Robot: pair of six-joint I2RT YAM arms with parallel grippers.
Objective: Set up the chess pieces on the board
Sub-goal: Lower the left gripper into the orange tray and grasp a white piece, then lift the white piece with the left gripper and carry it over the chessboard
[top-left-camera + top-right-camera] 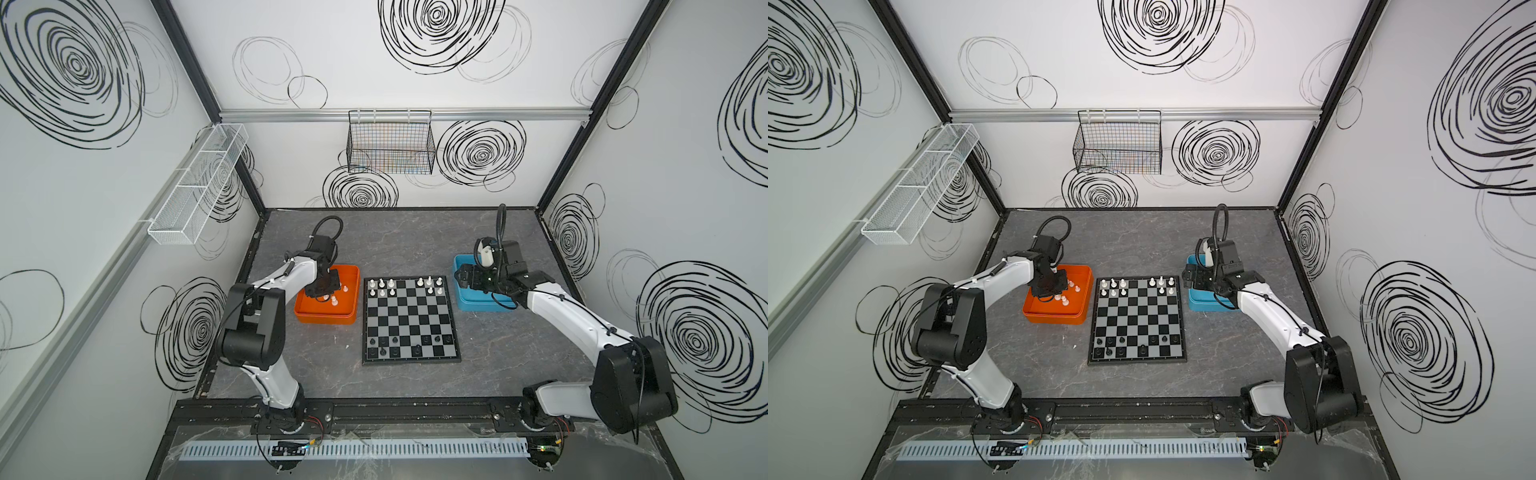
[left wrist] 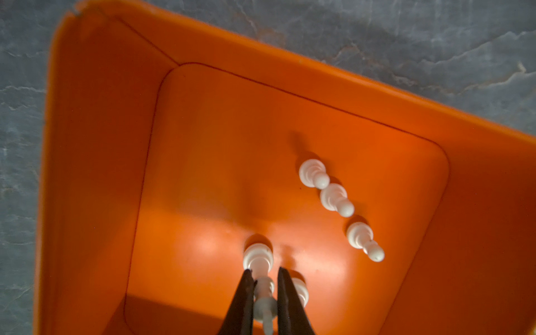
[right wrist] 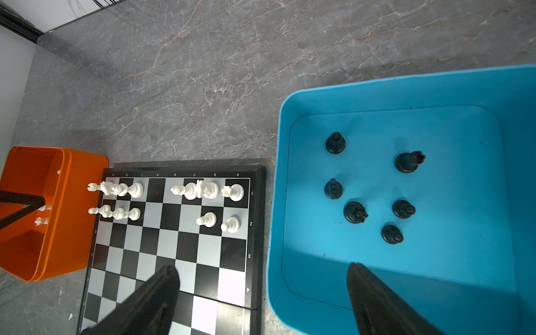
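Look: left gripper (image 2: 264, 271) down in orange tray (image 2: 95, 145), pinching tall white piece (image 2: 258, 258), which has a round stepped base and slim neck and stands upright. Opposite, right gripper (image 3: 262, 266) spread wide, empty, over blue tray (image 3: 435, 87) rim beside board (image 3: 174, 246).

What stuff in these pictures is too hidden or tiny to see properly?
- Left wrist view: the white piece pinched in the left end effector has its top cut off by the picture edge, so its kind is unclear.
- Left wrist view: a second white piece is half hidden behind a finger.
- Both top views: the right arm covers the blue tray's inside.
- Both top views: black pieces on the board are too small to name.
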